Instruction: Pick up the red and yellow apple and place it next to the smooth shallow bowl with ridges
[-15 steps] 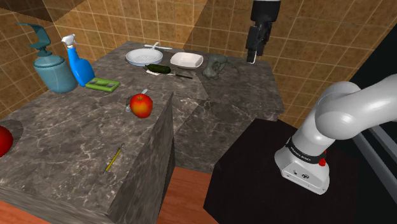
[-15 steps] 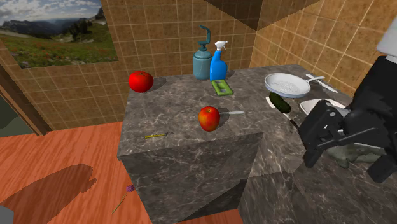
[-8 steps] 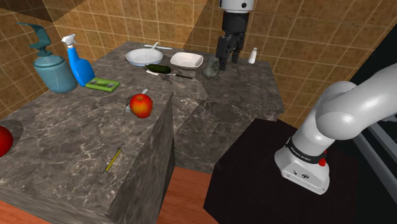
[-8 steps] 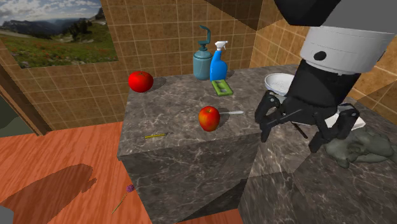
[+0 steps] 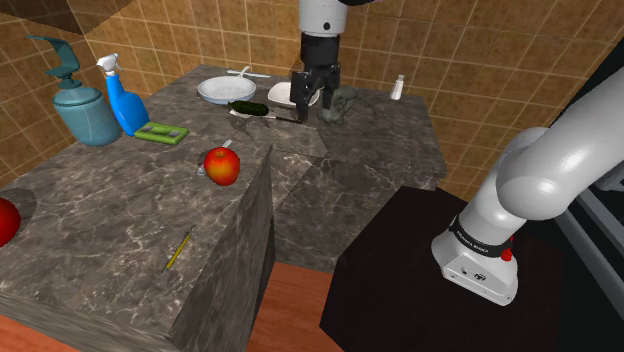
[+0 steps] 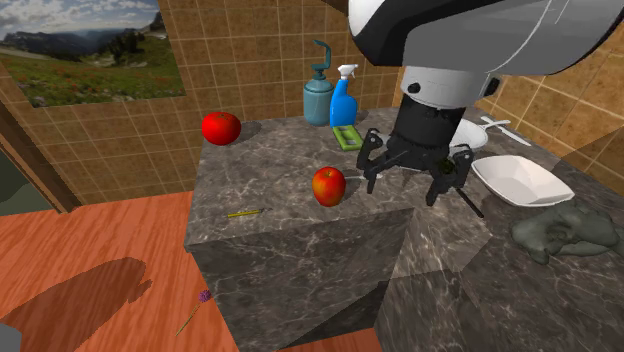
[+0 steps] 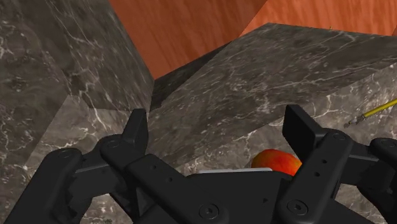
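Wrist view hides about half the apple [image 7: 277, 161] behind the body of the gripper [image 7: 219, 133]. It's round, red-yellow, sitting on the marbled grey counter [image 7: 286, 70] near its edge. Fingers spread wide, holding nothing.

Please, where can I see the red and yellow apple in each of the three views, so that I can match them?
Shoulder view: apple left of centre, near the edge of the raised counter.
Second exterior view: apple near the picture's centre, on the same counter.
Wrist view: apple just beyond the gripper, partly hidden by it.
Shared landmark: the yellow pencil on that counter.
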`<state>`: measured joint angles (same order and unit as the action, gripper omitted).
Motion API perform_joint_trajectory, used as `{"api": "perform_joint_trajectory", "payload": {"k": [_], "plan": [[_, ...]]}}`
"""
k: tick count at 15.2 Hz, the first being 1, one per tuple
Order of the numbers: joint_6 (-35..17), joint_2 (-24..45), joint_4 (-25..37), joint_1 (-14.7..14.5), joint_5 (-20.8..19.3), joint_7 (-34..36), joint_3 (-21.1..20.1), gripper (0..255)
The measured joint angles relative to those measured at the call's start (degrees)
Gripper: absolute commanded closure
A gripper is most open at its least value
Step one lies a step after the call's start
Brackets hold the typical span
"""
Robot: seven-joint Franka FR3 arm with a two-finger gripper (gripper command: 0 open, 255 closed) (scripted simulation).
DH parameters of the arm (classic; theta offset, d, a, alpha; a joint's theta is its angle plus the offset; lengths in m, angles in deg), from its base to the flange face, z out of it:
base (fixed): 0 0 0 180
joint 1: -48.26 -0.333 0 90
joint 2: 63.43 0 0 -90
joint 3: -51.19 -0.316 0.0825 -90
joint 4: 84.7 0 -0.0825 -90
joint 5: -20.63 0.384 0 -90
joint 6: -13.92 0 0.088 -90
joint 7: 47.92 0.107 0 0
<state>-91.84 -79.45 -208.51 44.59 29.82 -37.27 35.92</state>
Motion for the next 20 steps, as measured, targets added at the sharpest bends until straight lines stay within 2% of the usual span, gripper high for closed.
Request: {"api": "perform_joint_trajectory", "payload": {"k": [4,11,17,20], "plan": [[-3.6,8.3,5.8,-0.6,-1.8,3.7,-2.4,0],[-7.5,24.0,19.1,-3.0,-7.4,10.6,-5.0,0],[-6.1,38.1,35.3,-7.0,-13.0,15.4,-5.0,0],[-6.5,41.0,37.9,-7.9,-14.0,16.2,-4.8,0]]}}
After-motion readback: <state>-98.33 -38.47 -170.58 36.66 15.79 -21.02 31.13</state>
